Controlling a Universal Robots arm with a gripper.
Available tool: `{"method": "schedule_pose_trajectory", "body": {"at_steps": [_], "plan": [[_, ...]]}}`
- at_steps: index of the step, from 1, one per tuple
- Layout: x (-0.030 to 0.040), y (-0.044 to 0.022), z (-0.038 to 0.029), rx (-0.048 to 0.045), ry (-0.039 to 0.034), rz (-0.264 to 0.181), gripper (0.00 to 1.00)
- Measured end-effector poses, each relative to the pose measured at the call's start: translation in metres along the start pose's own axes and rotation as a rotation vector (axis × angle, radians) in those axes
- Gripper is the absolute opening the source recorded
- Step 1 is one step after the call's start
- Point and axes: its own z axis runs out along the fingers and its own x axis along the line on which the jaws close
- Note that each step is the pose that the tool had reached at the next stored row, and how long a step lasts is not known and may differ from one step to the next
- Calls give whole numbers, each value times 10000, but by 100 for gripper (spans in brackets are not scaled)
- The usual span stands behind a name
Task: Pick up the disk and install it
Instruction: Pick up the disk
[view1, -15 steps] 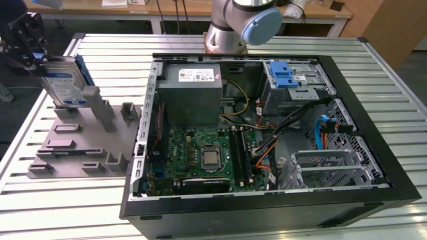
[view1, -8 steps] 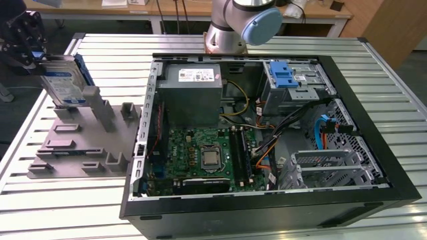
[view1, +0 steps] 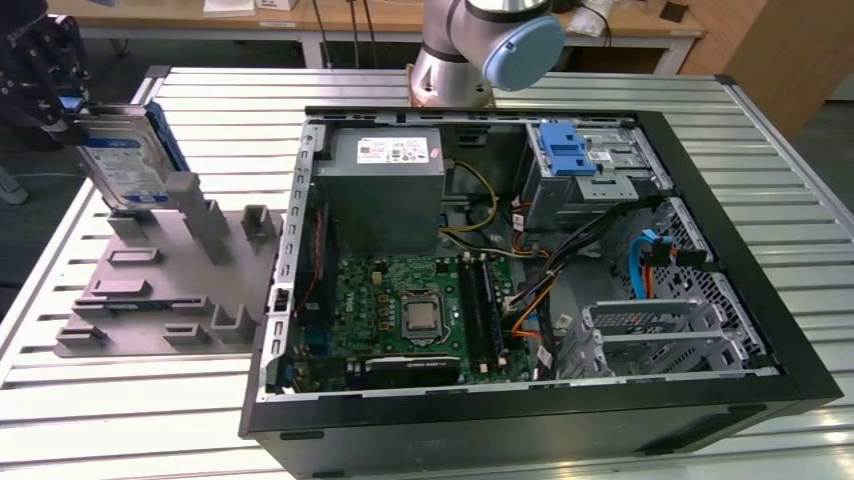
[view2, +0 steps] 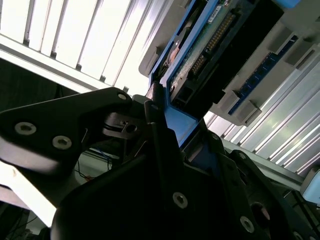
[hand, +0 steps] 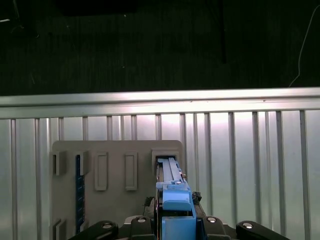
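1. Task object: the flat, rectangular, silver-grey disk (view1: 123, 155) has a blue-and-white label and blue plastic edge rails. It stands on edge, slightly tilted, at the exterior view's left. It is over the grey plastic slotted holder plate (view1: 147, 290), which lies on the slatted aluminium table (view1: 134, 420).
2. Gripper: the black two-finger gripper (view1: 70, 108) sits at the upper end of the disk. In the second wrist view one black finger (view2: 152, 112) presses against the disk's blue rail. The gripper is clenched on the disk.
3. Seating: in the first wrist view the disk (hand: 172, 200) runs edge-on from the gripper (hand: 175, 225) toward an open slot in the holder plate (hand: 115, 150). It cannot be told whether the disk's lower edge has cleared that slot.
4. Destination: the open black tower computer case (view1: 747, 250) lies on its side just beside the holder plate. Its grey metal drive cage, open and empty, is at the near right of the case, well apart from the disk.
5. Progress (judgement): the grasp is made, so the pick-up step is in hand at an early stage. The disk is at the holder plate, not in the case. Transfer to the drive cage and installation are therefore not yet done.
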Motion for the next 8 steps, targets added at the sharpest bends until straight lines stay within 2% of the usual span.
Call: {"method": "schedule_pose_trajectory", "body": {"at_steps": [8], "plan": [[-1, 1, -59, 1, 0, 0, 36]]}}
